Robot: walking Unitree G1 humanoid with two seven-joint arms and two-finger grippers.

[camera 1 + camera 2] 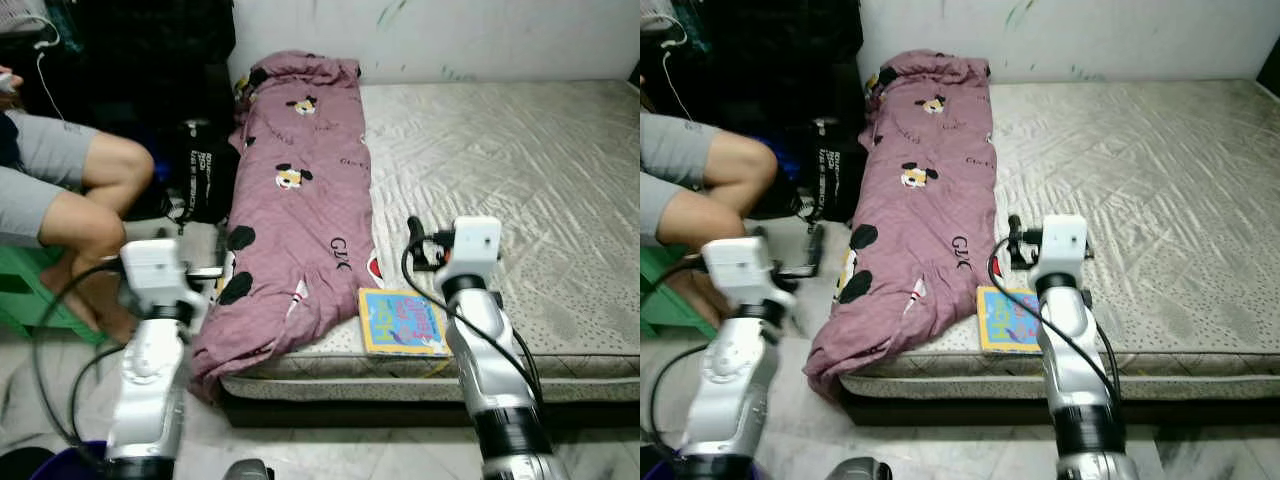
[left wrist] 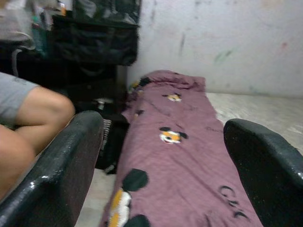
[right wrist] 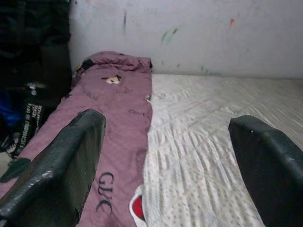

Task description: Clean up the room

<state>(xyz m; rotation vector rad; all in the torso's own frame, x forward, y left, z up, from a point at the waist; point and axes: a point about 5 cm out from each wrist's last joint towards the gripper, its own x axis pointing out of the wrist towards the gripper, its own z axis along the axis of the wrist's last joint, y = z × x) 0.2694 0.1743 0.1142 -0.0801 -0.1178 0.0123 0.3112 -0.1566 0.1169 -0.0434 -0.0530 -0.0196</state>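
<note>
- Bare quilted mattress ahead, set low on the floor against a marked white wall.
- Along its left side, a long mauve cartoon-print blanket, bunched at the wall end and spilling off the near corner toward the floor.
- Just beside the blanket's near edge, flat at the mattress's front edge: a colourful picture book.
- Left pincer raised near the blanket's drooping end, fingers spread wide, nothing held.
- Right pincer up above the front of the mattress, near the book, likewise wide open and empty.
- To the left, a seated person's bent knees on a green stool; a black bag on the floor between the person and the bed.
- Step in hand, by the look of it: squaring up to the bed, nothing picked yet.
- Next move likely calls for lowering the right pincer onto the book's free edge, or gathering the blanket's hanging end with the left.
</note>
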